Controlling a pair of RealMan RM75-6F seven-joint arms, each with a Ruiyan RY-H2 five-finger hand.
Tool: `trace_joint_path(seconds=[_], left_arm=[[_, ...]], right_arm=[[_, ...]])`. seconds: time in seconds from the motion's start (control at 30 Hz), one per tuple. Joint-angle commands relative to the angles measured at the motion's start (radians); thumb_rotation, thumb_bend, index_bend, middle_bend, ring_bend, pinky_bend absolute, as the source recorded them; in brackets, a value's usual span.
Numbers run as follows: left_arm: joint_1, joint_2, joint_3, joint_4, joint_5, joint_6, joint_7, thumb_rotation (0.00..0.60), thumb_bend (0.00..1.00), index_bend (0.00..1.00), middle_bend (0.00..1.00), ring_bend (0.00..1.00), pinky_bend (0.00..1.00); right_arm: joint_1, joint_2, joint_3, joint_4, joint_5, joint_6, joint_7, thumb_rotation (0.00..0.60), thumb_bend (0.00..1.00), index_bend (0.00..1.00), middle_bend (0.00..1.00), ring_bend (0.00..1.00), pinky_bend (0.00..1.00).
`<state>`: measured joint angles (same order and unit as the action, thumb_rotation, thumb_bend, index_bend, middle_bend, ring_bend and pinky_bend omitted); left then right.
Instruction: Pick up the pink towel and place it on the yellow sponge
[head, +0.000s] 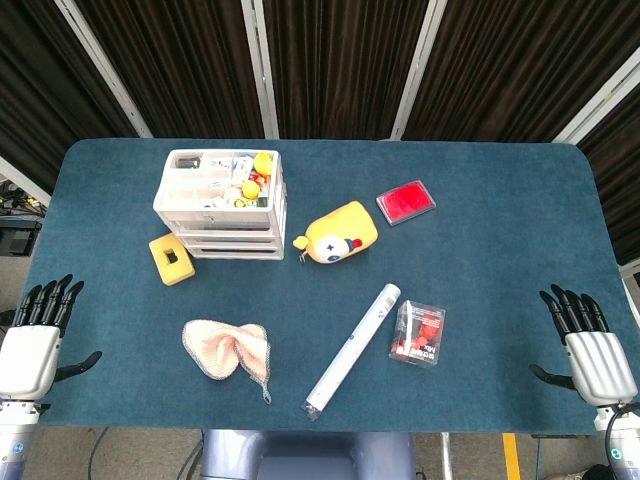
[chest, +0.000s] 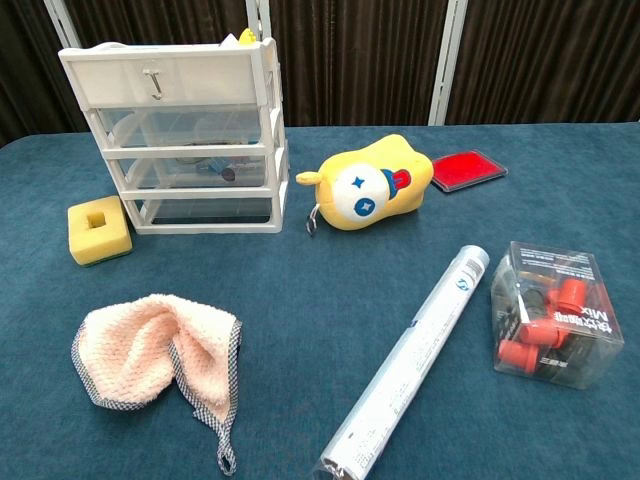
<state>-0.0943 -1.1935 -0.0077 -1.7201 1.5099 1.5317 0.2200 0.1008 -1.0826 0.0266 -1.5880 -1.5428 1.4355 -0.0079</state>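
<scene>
The pink towel (head: 228, 349) (chest: 160, 353) lies crumpled on the blue table near its front edge, left of centre. The yellow sponge (head: 172, 258) (chest: 99, 230), with a square hole in its top, sits farther back beside the white drawer unit. My left hand (head: 32, 342) is held above the table's left front corner, fingers apart and holding nothing, well left of the towel. My right hand (head: 590, 345) is at the right front corner, likewise open and empty. Neither hand shows in the chest view.
A white drawer unit (head: 222, 205) (chest: 185, 135) stands behind the sponge. A yellow plush toy (head: 338, 234) (chest: 370, 184), a red pad (head: 406, 201) (chest: 468, 170), a long white tube (head: 352, 350) (chest: 410, 365) and a clear box of red parts (head: 418, 333) (chest: 555, 315) lie to the right.
</scene>
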Motion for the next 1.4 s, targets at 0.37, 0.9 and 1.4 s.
trace_joint_path(seconds=[0.37, 0.9, 1.4], left_arm=[[-0.002, 0.011, 0.009, -0.015, 0.005, -0.030, 0.020, 0.595, 0.07, 0.04, 0.00, 0.00, 0.00], [-0.145, 0.020, -0.002, -0.209, -0.082, -0.298, 0.229, 0.597, 0.08, 0.09, 0.00, 0.00, 0.02], [-0.415, -0.156, -0.047, -0.221, -0.353, -0.589, 0.617, 0.595, 0.09, 0.12, 0.00, 0.00, 0.06]], right_arm=[[-0.003, 0.003, -0.001, -0.004, 0.001, 0.002, 0.002, 0.600, 0.01, 0.00, 0.00, 0.00, 0.00], [-0.006, 0.005, -0.002, -0.006, 0.001, 0.005, 0.007, 0.600, 0.01, 0.00, 0.00, 0.00, 0.00], [-0.004, 0.007, 0.005, 0.000, 0.014, -0.002, 0.025, 0.600, 0.01, 0.00, 0.00, 0.00, 0.00]])
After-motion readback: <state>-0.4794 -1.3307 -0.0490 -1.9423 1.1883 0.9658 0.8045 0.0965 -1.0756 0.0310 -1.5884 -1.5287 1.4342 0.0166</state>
